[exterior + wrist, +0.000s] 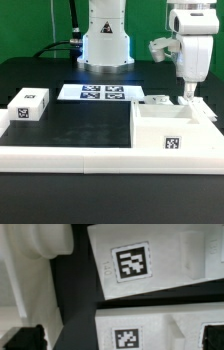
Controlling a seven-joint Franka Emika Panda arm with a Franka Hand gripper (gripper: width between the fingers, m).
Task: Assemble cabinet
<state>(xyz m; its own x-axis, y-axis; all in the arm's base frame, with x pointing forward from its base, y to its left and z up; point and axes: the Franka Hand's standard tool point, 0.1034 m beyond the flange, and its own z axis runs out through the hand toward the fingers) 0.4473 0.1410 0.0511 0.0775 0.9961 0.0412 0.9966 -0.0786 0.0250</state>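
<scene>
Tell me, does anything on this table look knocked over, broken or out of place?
Nothing looks broken or spilled. The cabinet stands level and upright. Only the small tagged block lies well apart from it, at the exterior view's left, turned slightly askew, which seems normal for a loose part.

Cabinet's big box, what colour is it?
The cabinet is white with a black-and-white tag; exterior view shows best.

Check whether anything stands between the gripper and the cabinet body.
Nothing visible does. The open gripper hangs above a loose tagged panel behind the cabinet body, with no other part between them. The marker board lies off to the exterior view's left, clear of that path.
</scene>
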